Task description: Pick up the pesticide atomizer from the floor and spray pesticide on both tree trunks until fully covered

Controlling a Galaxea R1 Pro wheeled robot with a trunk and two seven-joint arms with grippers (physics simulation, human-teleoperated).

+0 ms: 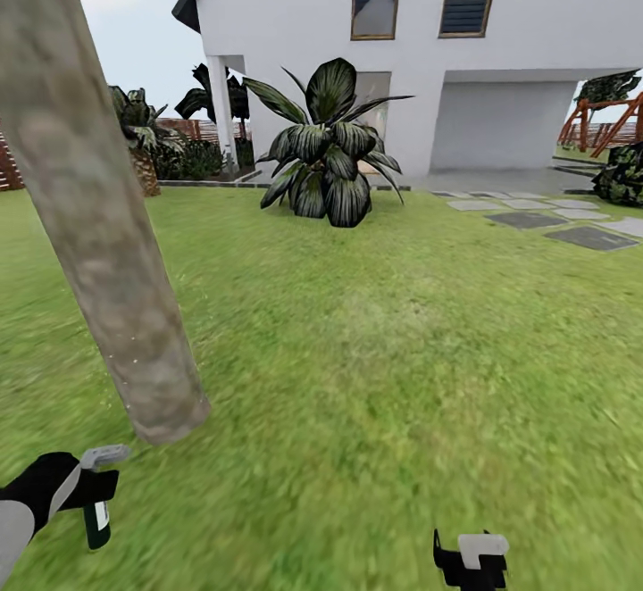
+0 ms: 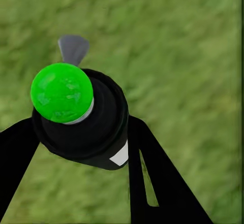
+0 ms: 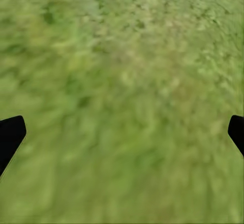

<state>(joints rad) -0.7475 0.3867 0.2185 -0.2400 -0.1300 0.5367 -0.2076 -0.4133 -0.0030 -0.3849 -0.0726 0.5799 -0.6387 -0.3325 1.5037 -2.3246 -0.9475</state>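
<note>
One tree trunk (image 1: 94, 207) is seen in the head view, running from the upper left of the frame down to the grass (image 1: 375, 350) at lower left, thick, smooth and mottled beige-grey and brown. The pesticide atomizer (image 1: 98, 493) is found at the lower left corner of that frame, just below the foot of the trunk, carried in the left gripper (image 1: 67, 488) clear of the ground. In the left wrist view the same atomizer (image 2: 84, 115) is shown from its end: a dark round body with a bright green cap, a grey nozzle tip beyond it, and a black finger (image 2: 157, 178) pressed against each side, so the jaws are closed around the body.

The atomizer is judged to be light, rigid and hard-shelled, with a smooth rounded body that could turn or slip between flat fingers. A hold around the dark body, below the grey head, is judged the soundest, since the nozzle is left free to face the bark; the present hold appears to be of that kind.

The right gripper (image 1: 471, 560) is seen at the lower edge of the head view, right of centre, over grass. In the right wrist view its finger (image 3: 10, 135) tips are set at the opposite edges of the frame with bare grass between, so it is spread wide and nothing is held.

A broad-leaved plant (image 1: 326, 149) and a white house (image 1: 420, 37) are seen beyond, in the upper half of the frame.
</note>
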